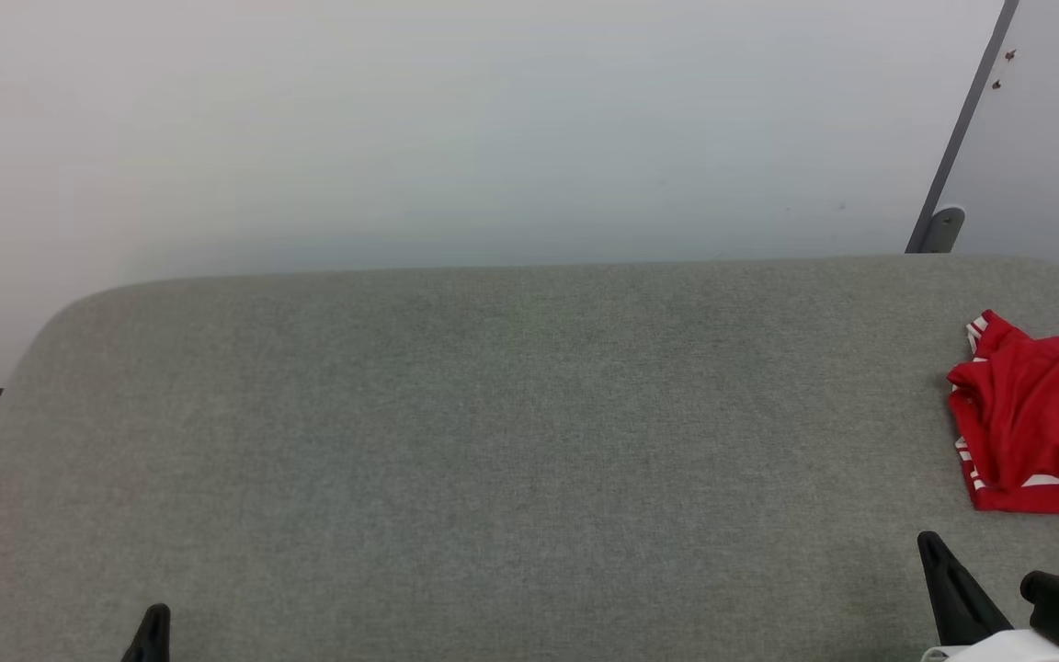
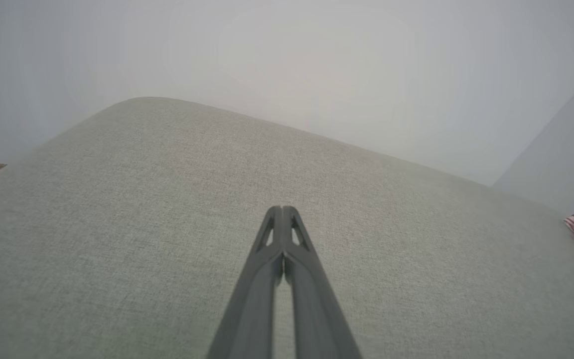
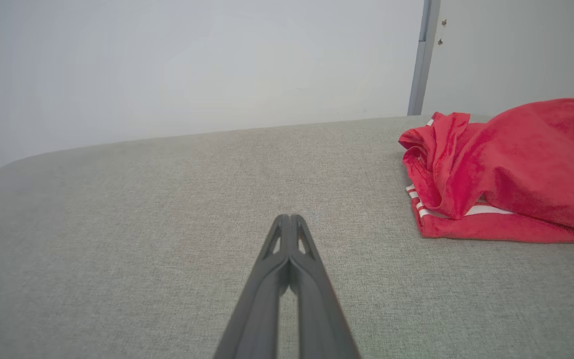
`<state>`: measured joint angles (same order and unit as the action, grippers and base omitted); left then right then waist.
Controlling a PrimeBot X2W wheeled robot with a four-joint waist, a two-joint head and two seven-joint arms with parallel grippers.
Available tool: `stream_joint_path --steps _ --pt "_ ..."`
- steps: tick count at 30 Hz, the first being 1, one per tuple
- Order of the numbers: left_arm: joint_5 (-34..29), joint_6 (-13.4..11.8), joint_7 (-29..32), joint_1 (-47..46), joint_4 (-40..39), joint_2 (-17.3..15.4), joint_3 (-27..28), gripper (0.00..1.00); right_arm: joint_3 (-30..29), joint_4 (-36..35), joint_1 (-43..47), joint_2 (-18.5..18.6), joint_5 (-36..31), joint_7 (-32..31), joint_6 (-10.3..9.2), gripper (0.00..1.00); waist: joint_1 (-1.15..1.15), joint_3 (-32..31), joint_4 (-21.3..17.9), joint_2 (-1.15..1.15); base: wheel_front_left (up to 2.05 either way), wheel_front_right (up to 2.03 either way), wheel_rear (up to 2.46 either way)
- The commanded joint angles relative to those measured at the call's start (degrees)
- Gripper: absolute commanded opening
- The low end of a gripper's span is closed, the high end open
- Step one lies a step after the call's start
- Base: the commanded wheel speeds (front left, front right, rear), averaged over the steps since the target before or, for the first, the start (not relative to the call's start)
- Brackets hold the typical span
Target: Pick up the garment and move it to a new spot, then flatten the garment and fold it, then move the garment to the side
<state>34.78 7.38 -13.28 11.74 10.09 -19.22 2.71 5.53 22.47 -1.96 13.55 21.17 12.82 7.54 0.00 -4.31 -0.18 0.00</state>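
Garment crumpled in heap at right edge of frame, mid-height, on grey surface, partly cut off. Left fingers clenched, tips touching, holding nothing. Right fingers clenched, empty, near garment but apart from it.

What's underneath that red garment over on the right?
The garment lies crumpled on the grey fabric surface. Its own white-banded hem shows beneath the top fold; anything else under it is hidden.

A grey fabric-covered table with rounded far corners stands against a plain white wall; a grey metal post rises far right.
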Motion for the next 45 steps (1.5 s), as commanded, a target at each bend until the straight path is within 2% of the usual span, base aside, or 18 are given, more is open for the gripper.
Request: stream_joint_path --steps 1,21,45 --pt "1.7 0.0 0.3 -1.6 -0.7 -0.4 0.6 0.00 -0.9 -1.2 -1.5 0.0 2.1 -0.4 -0.01 0.00 0.00 0.0 0.0 0.00 0.00 0.00 0.00" --pt "16.4 0.0 5.5 -6.0 0.5 3.9 1.5 0.00 -3.8 -3.4 -2.3 -2.7 20.4 -5.3 -0.02 0.00 0.00 0.8 0.0 0.00 0.00 0.00 0.00" --pt "30.2 0.1 10.3 -10.2 1.6 8.1 2.4 0.00 -6.6 -5.2 -3.2 -5.4 37.4 -10.0 -0.04 0.00 0.00 1.7 0.1 0.00 0.00 0.00 0.00"
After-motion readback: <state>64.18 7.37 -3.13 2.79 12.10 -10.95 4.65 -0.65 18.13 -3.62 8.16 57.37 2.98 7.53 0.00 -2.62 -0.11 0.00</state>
